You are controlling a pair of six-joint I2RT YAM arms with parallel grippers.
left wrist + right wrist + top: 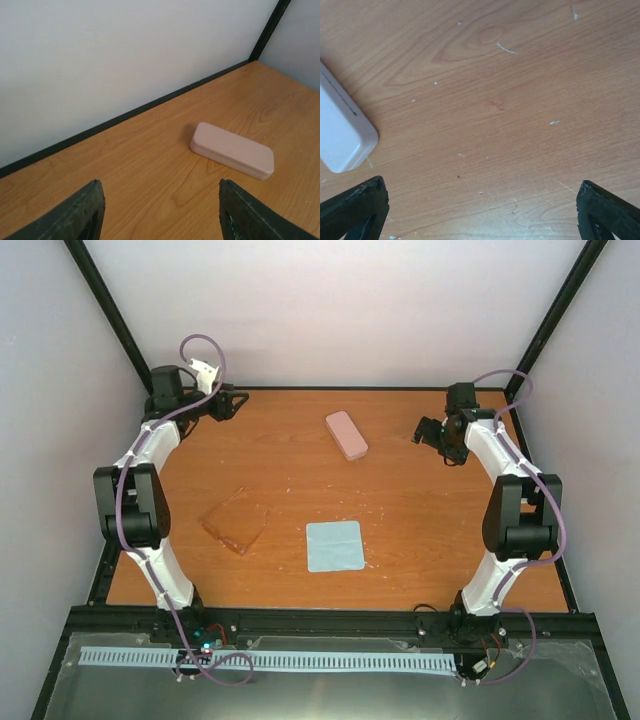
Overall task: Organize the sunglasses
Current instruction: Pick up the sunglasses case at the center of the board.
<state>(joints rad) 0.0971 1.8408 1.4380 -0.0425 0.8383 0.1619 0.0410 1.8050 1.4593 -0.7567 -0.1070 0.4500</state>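
Wooden surface (430,520) held sunglasses (236,523), closed pink case (346,434), blue cloth (334,546), all apart; left claw (236,401) stood part open and right claw (424,431) wide, both empty; case likely needed opening first, one claw bracing it

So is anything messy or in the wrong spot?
The sunglasses lie bare on the table, apart from the shut pink case, which sits slanted. The blue cloth lies flat. Nothing looks spilled or broken.

The wooden surface (400,510) is orange-brown. Pale walls (340,300) enclose it, with black posts (110,315) at its far corners.
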